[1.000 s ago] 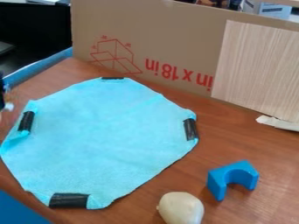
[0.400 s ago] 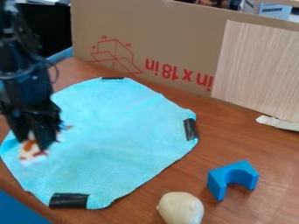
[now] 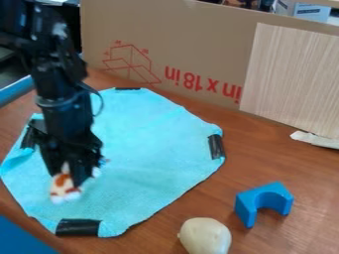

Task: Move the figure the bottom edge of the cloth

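The black gripper [image 3: 69, 174] hangs over the lower left part of the light blue cloth [image 3: 145, 163], shut on the figure. Between its fingertips shows the small white and orange-brown figure [image 3: 65, 189], partly hidden by the fingers. Whether the figure touches the cloth I cannot tell. Strips of black tape hold the cloth at its edges, one of them at the bottom edge, below the figure.
To the right of the cloth's lower part stand a pale round object [image 3: 205, 236] and a blue arch-shaped block [image 3: 263, 202]. A cardboard panel [image 3: 192, 54] with a wood-patterned board [image 3: 291, 79] rises behind the table [image 3: 285, 163]. A blue surface [image 3: 23, 239] fills the lower left corner.
The arm has come in from the left edge with the figure in its gripper. Since the later earlier frame, both have moved right and slightly down over the cloth.
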Controlling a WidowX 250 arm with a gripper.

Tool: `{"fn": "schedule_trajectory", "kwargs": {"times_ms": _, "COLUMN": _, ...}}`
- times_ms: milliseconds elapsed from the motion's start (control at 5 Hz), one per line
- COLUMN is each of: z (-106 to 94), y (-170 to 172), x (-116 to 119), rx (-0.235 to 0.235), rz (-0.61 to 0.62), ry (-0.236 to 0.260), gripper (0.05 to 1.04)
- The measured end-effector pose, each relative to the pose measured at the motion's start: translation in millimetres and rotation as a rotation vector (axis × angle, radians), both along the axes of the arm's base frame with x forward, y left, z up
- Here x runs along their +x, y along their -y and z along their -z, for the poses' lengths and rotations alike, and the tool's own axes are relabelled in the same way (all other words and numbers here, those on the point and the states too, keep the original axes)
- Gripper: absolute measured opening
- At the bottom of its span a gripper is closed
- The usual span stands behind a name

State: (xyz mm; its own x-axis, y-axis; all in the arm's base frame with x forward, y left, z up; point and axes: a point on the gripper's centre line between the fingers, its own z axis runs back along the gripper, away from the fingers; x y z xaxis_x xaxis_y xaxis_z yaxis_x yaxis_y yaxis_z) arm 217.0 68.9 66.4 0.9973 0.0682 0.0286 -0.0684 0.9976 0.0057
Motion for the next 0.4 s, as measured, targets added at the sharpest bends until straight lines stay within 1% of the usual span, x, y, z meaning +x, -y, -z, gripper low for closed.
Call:
{"fn": "schedule_trajectory", "kwargs": {"times_ms": 200, "z": 8.4, "y": 13.5, "x": 8.0, "rx": 0.012, "rz": 0.006, "ry": -0.011, "gripper": 0.577}}
{"fn": "schedule_trajectory", "kwargs": {"times_ms": 400, "z": 4.6, "y": 11.8, "x": 17.9, "rx": 0.016, "rz": -0.001, "ry": -0.016, "gripper": 0.875}}
